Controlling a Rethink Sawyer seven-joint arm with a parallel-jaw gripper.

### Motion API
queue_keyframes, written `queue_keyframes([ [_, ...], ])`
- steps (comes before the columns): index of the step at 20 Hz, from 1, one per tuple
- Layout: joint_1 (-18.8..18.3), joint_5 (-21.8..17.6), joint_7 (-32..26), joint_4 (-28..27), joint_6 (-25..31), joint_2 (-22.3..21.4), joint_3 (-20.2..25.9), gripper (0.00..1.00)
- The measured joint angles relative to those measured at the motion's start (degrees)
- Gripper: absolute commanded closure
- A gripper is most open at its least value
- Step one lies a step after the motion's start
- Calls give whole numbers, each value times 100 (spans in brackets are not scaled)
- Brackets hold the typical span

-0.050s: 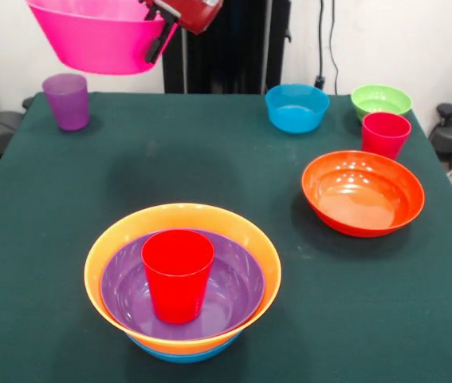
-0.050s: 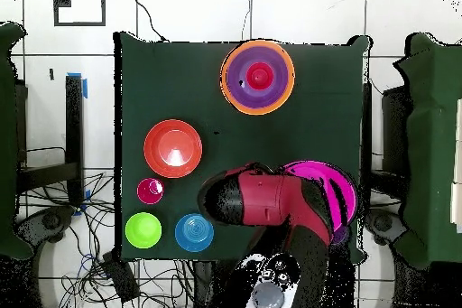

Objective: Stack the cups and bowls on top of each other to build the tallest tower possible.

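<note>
The gripper (image 1: 159, 32) carries the pink bowl (image 1: 98, 36) high above the desk (image 1: 233, 167), its fingers clamped on the rim, clear of the tower (image 1: 182, 279), whose red cup (image 1: 178, 274) would block nesting.

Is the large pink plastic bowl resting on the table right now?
No, the large pink plastic bowl hangs above the table, held by the gripper.

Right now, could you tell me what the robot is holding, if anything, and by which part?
The pincer holds the pink bowl by its rim, lifted clear above the table.
</note>
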Motion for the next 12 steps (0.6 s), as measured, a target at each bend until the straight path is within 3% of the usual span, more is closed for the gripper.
queue_keyframes([
  [12,-16,-3,0,-522,120,18,469,100],
])
